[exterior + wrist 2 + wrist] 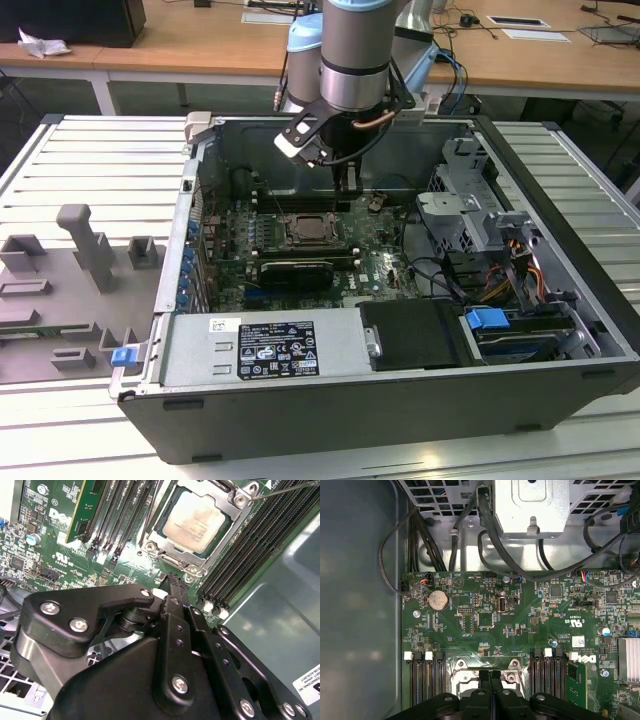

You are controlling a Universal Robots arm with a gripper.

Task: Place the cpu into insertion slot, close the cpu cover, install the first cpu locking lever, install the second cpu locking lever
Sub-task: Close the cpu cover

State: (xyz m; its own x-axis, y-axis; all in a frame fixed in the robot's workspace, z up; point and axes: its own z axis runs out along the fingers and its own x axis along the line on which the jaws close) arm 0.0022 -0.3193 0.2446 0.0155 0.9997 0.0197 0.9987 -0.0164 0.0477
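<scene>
1. The computer case (pixel 300 400) lies open on the slatted bench (pixel 90 160). The arm comes down into the case from above.
2. The cpu (pixel 194 522) sits in the insertion slot (pixel 291 233) on the green circuit board (pixel 520 630). It lies flat, with its pale metal top facing up.
3. The cpu is square, so it has no long axis. Its edges run parallel to the memory slots (pixel 250 545) on either side of it.
4. The cpu cover (pixel 172 552) lies down over the chip. The frame surrounds the metal top, which shows through the window. Screw heads are visible at the frame's corners.
5. A thin metal lever rod (pixel 282 489) runs out from one corner of the cover, over the memory slots. I cannot tell whether it is latched.
6. The gripper (pixel 172 578) is clenched. In both wrist views the two black fingers (pixel 485 685) are pressed together with nothing between them.
7. The fingertips sit just beside one edge of the cover, near a corner screw. I cannot tell whether they touch it.
8. In the exterior view the gripper (pixel 350 185) hangs over the board just beyond the slot, towards the far wall of the case.
9. Grey fixture blocks (pixel 85 245) stand on the bench at the exterior view's left, close beside the case.
</scene>
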